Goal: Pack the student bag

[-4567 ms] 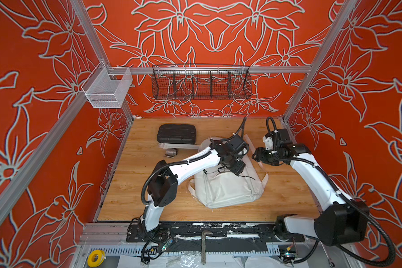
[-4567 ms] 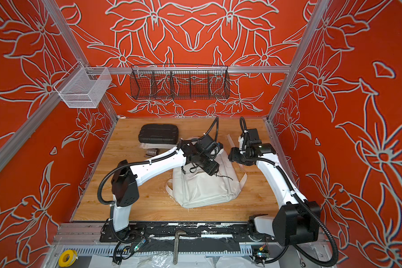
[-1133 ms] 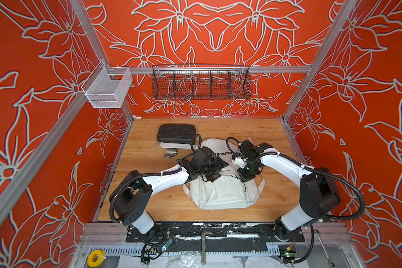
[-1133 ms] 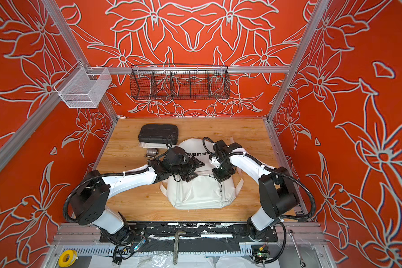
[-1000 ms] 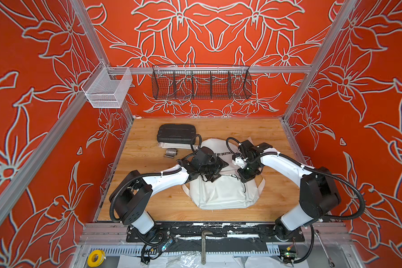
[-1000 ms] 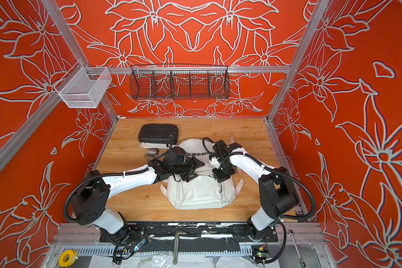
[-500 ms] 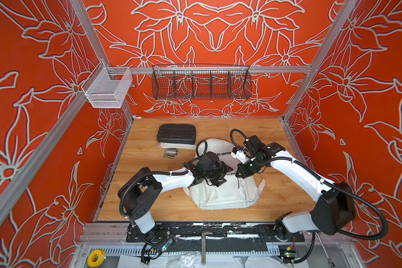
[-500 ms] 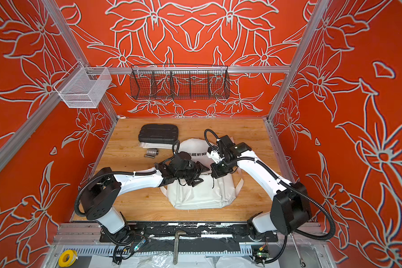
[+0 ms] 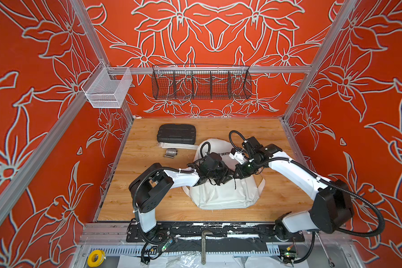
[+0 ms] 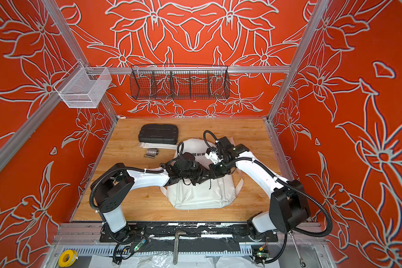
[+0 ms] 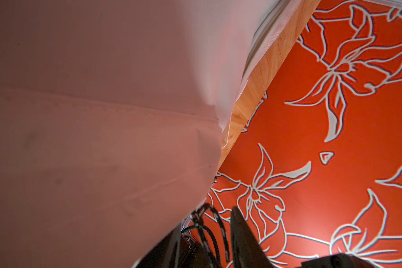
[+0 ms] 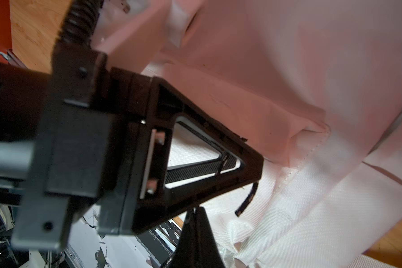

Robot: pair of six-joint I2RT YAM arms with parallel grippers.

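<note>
The student bag (image 9: 221, 197) (image 10: 200, 197), a white backpack with black print, lies flat on the wooden table. My left gripper (image 9: 226, 178) (image 10: 203, 179) hovers low over its middle. In the left wrist view its jaws (image 11: 209, 234) stand a little apart, with a black cord zipper pull (image 11: 201, 229) looped between them beside the bag's fabric (image 11: 79, 116). My right gripper (image 9: 238, 172) (image 10: 212, 174) is shut and meets the left one tip to tip. In the right wrist view its tip (image 12: 195, 213) runs under the left gripper; anything pinched there is hidden. A cord end (image 12: 245, 200) dangles over the bag (image 12: 288, 220).
A black hard case (image 9: 176, 134) lies at the back left, with a white strap of the bag and a small metal piece (image 9: 171, 153) in front of it. A black wire basket (image 9: 201, 82) and a white mesh basket (image 9: 107, 88) hang on the walls.
My left gripper has slid slightly right over the bag, and its jaws have narrowed round the cord. The right arm's elbow has swung slightly inward, with its shut gripper now against the left one.
</note>
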